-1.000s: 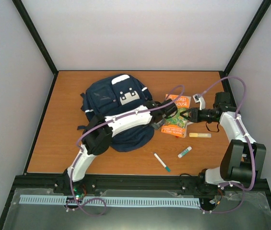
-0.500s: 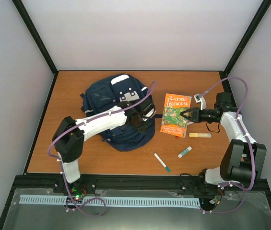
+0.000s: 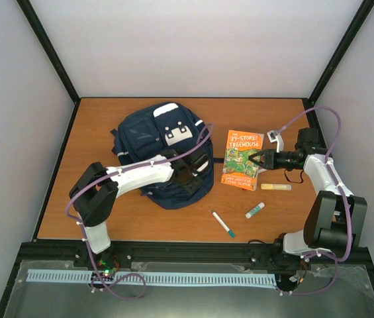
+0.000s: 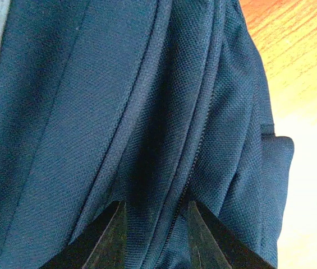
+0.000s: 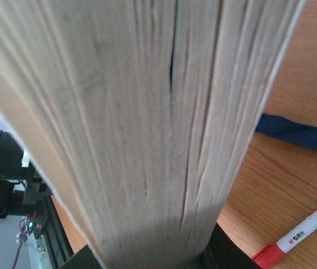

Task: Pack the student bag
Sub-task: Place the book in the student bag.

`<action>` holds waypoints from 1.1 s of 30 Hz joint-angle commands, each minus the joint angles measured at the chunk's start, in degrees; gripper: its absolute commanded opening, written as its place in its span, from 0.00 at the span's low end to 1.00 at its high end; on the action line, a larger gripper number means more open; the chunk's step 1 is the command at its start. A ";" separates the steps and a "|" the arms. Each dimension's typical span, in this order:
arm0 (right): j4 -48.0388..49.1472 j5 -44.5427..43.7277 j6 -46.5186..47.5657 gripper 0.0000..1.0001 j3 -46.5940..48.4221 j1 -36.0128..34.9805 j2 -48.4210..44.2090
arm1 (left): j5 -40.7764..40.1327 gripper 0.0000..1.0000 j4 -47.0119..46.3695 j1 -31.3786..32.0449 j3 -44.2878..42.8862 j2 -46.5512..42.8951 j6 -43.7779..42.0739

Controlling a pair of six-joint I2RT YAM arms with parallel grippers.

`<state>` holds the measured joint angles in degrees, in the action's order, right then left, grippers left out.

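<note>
The navy student bag [image 3: 157, 142] lies flat on the left half of the table, its white-grey buckle patch facing up. My left gripper [image 3: 196, 169] rests on the bag's lower right side. In the left wrist view the left gripper [image 4: 155, 203] is open, with its fingers [image 4: 116, 235] on either side of a zipper seam in the blue fabric [image 4: 91, 112]. My right gripper [image 3: 256, 159] is shut on the right edge of an orange Treehouse book [image 3: 241, 156]. The book's page edges [image 5: 147, 112] fill the right wrist view.
A yellow stick [image 3: 276, 187], a white pen with a green cap [image 3: 224, 224] and a small white-and-green marker [image 3: 255, 211] lie on the wood near the book. A red-and-white marker [image 5: 301, 231] and a blue strap [image 5: 298, 134] show in the right wrist view.
My left arm swung left, away from over the book, and its gripper settled on the bag's lower right side. The book is now uncovered. The right arm has not moved.
</note>
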<state>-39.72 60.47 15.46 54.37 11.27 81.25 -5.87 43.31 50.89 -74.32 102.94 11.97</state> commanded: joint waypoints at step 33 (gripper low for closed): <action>-12.77 11.97 -23.72 0.03 1.55 -2.99 2.96 | -29.00 0.01 7.36 2.36 -16.81 -7.93 -8.56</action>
<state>-48.71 66.61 -2.52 55.72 10.85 84.16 -28.97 49.17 53.47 -85.01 96.44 7.11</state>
